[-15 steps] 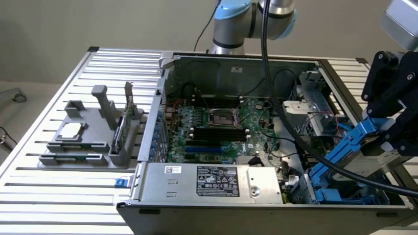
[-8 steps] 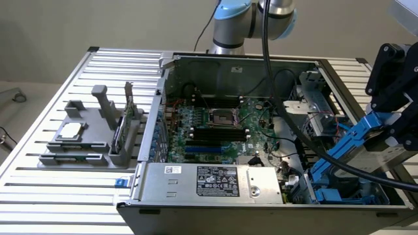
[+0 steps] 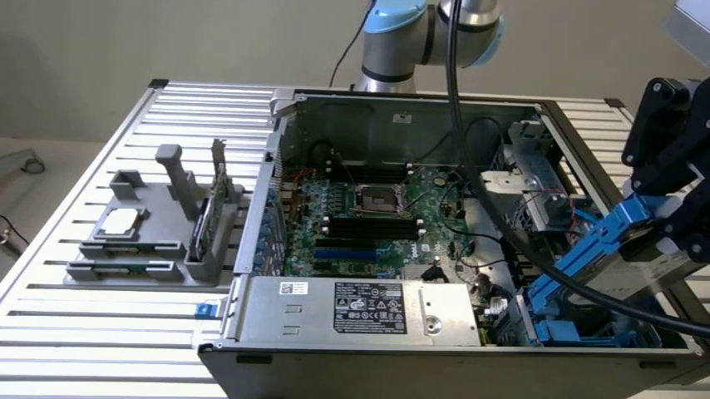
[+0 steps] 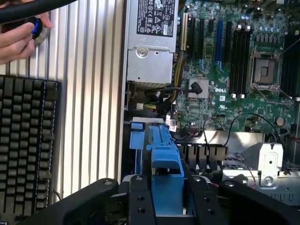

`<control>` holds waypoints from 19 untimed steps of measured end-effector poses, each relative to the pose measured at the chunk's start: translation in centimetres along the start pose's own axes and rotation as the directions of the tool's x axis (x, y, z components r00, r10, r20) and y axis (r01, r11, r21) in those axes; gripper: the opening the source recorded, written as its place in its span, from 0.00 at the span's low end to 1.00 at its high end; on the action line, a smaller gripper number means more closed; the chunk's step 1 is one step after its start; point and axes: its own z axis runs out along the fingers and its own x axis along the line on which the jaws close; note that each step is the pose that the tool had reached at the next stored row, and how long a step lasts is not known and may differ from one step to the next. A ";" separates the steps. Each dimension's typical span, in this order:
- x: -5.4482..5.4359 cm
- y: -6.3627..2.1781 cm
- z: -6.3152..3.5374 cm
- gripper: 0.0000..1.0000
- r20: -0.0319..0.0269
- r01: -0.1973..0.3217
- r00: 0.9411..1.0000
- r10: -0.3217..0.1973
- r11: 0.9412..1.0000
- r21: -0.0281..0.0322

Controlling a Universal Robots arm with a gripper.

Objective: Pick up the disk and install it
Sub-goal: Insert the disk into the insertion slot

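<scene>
The arm (image 3: pixel 427 37) is built of round silver-grey tubes, and its joints are capped in pale blue. A thick black cable (image 3: pixel 453 83) with a smooth, slightly glossy sheath is led along it. The gripper (image 4: pixel 171 199) is made of matte black parts throughout: a blocky, angular housing (image 3: pixel 666 125) is seen in the exterior view, and broad, rounded shoulders are seen in the wrist view. Two flat black fingers (image 4: pixel 140 201) are fitted to it, and each is marked by small round screw holes set one above another.
</scene>
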 end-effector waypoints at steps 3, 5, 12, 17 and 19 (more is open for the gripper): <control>0.3 0.01 0.25 0.33 0.000 0.007 1.000 -0.007 1.000 -0.001; 0.5 0.05 0.47 0.33 0.000 0.010 1.000 -0.010 1.000 -0.001; 0.6 0.23 0.66 0.33 0.002 0.017 1.000 -0.017 1.000 -0.001; 0.6 0.23 0.67 0.33 0.009 0.021 1.000 -0.021 1.000 -0.002; 0.6 0.24 0.67 0.33 0.009 0.023 1.000 -0.023 1.000 -0.002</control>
